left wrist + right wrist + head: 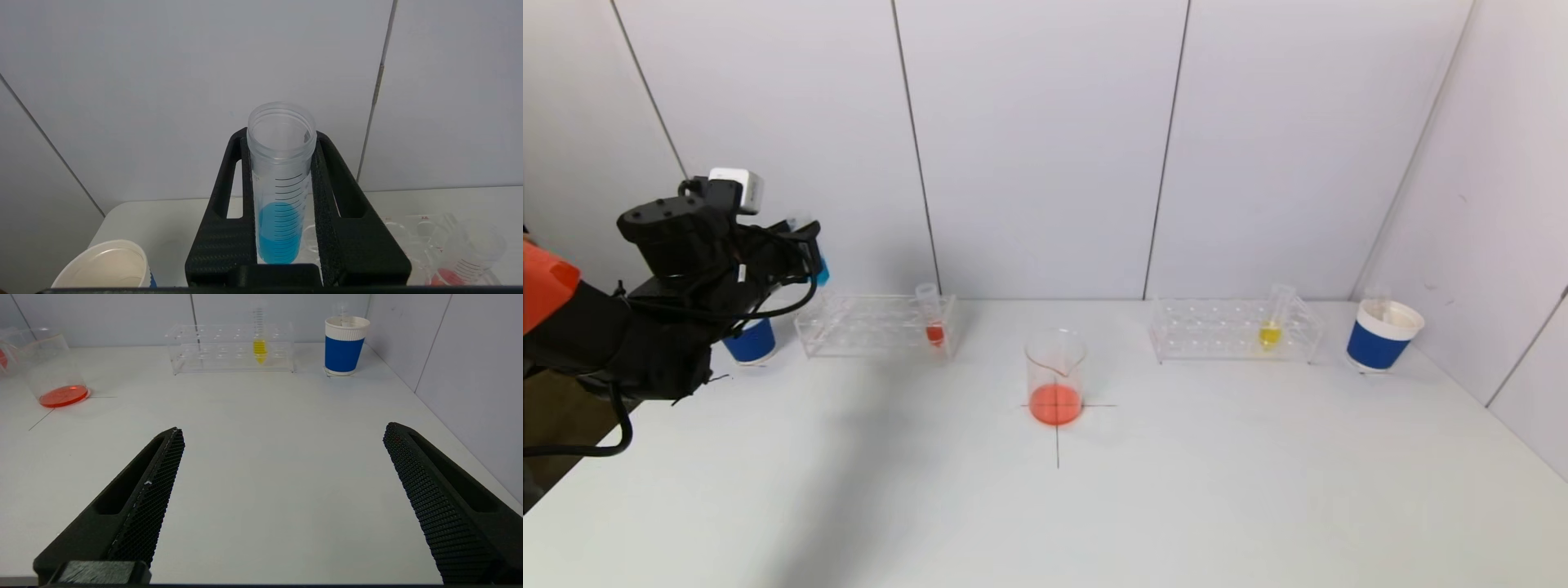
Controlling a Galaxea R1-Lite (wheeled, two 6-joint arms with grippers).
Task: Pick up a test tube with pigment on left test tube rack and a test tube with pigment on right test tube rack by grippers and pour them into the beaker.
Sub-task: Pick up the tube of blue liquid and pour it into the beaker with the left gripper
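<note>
Left gripper (282, 212): clamped on a tube of blue liquid (280, 192), held upright and high above the left rack (874, 325), near the left paper cup (750, 341).
Right gripper (282, 506): jaws wide apart, holding nothing, high over the tabletop (261, 457), well short of the right rack (231, 347).
Beaker (1055, 377): at the centre cross, orange liquid already inside.
Other tubes: red tube (934, 320) in the left rack; yellow tube (1272, 320) in the right rack.
Risk: the open-topped tube may spill if tilted before reaching the beaker; a hasty pour could miss the narrow rim or knock the beaker off its mark.
</note>
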